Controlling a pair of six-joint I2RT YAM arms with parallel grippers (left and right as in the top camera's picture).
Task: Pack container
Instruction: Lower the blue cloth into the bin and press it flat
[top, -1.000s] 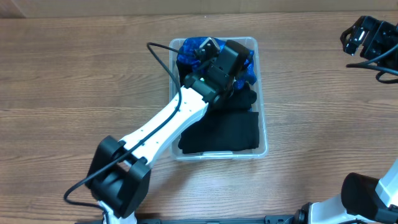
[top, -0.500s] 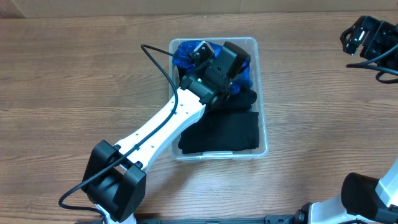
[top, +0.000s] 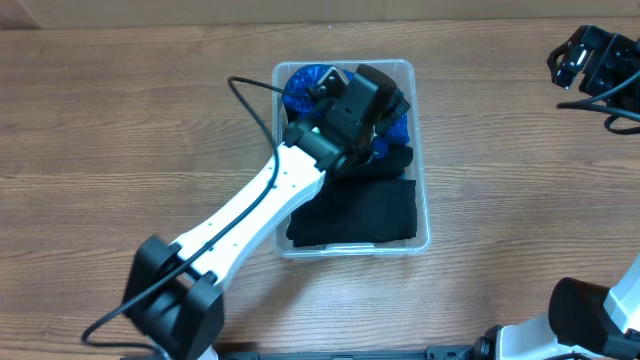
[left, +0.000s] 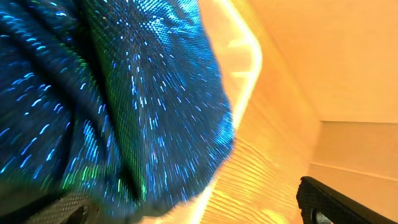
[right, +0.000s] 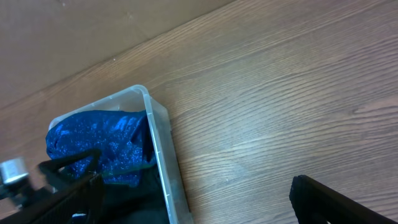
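The clear plastic container (top: 423, 150) stands mid-table. A sparkly blue cloth (top: 300, 82) fills its far end and a black cloth (top: 355, 215) its near end. My left gripper (top: 383, 100) is above the far end over the blue cloth, open, its dark fingers (left: 333, 202) spread wide. In the left wrist view the blue cloth (left: 124, 93) lies close below, next to the container's bright rim (left: 249, 53), and nothing is pinched. My right gripper (top: 588, 58) hangs open at the far right, well away from the container (right: 157, 127), holding nothing.
The wooden table (top: 120, 130) surrounds the container on all sides. A black cable (top: 255, 95) loops from the left arm over the container's left wall. A pale wall (right: 93, 31) rises behind the table's far edge.
My left gripper has gone from shut to wide open over the blue cloth, letting it go. The left arm's base end swung slightly left. The right arm has not moved.
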